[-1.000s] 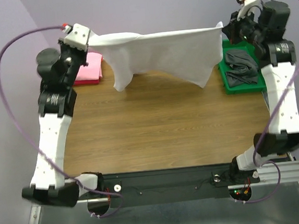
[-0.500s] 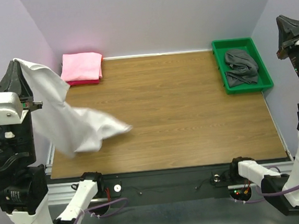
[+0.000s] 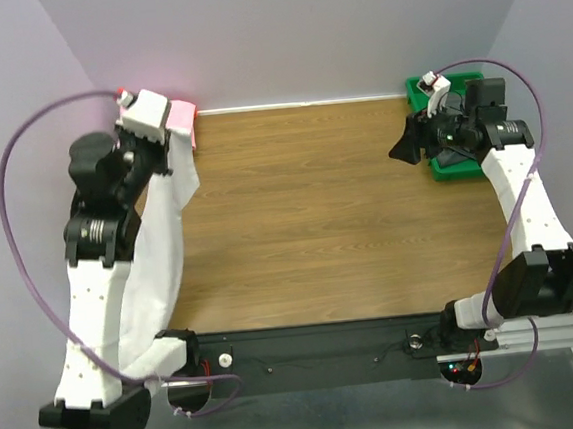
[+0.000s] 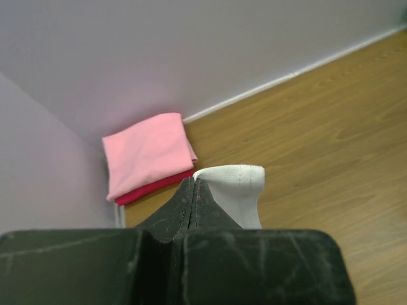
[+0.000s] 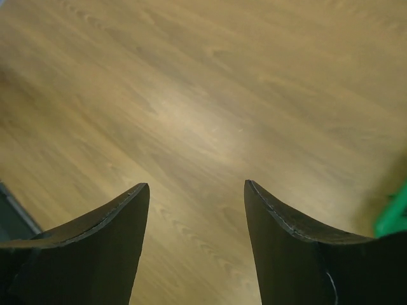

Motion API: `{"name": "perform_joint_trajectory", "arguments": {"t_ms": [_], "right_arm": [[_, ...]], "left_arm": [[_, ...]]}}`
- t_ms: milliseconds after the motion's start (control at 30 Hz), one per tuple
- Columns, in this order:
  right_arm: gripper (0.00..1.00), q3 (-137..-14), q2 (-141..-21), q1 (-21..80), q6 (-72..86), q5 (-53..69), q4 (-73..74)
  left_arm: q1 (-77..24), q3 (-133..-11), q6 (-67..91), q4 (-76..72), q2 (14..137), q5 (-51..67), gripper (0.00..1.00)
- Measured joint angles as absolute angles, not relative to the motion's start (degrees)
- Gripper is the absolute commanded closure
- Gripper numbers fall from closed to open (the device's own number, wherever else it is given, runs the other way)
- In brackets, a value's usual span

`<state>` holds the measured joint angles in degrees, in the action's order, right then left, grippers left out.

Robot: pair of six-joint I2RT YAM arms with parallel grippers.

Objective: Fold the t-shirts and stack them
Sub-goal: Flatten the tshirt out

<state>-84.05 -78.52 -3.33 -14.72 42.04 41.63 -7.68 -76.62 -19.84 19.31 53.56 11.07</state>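
Note:
A white t-shirt [image 3: 164, 245] hangs from my left gripper [image 3: 165, 150] and drapes down the table's left edge toward the near side. In the left wrist view the left gripper [image 4: 193, 181] is shut, with a fold of the white t-shirt [image 4: 234, 185] pinched beside its tips. A folded pink t-shirt [image 4: 149, 152] lies on a red one [image 4: 159, 186] in the far left corner, just beyond that gripper. My right gripper [image 3: 402, 150] hovers over the table's far right and is open; in its wrist view the right gripper [image 5: 196, 185] holds nothing, only bare wood between its fingers.
A green bin [image 3: 455, 172] stands at the far right, mostly covered by the right arm; a corner of the green bin [image 5: 395, 213] shows at the right wrist view's edge. The wooden table [image 3: 316, 212] is walled by lilac panels at the back and sides.
A second ago both grippers held the white t-shirt stretched across the back. The right gripper has let go and opened; the shirt now hangs from the left gripper alone at the left.

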Motion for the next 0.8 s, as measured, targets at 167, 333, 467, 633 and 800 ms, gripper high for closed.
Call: {"name": "perform_joint_trajectory", "arguments": {"t_ms": [167, 333, 467, 633, 800], "right_arm": [[0.28, -83.2, -79.8, -3.3, -13.7, 45.8, 42.5], [0.23, -83.0, -76.9, -3.3, -13.5, 48.1, 41.9], [0.23, -81.0, -75.7, -3.3, -13.5, 48.5, 41.6], [0.23, -80.4, -76.2, -3.3, -13.7, 48.0, 41.5], [0.23, -80.4, -77.7, -3.3, -14.4, 46.9, 41.5]], "left_arm": [[-13.7, -94.7, -16.1, 19.9, 66.8, 12.9, 1.0], [-22.5, -117.5, -11.9, 18.3, 76.1, 14.9, 1.0], [-22.8, -123.5, -8.1, 15.9, 75.7, 15.9, 1.0], [-21.6, -111.1, -6.5, 15.5, 65.9, 17.4, 1.0], [-18.7, -83.8, -9.3, 19.7, 50.5, 20.1, 1.0]]}}
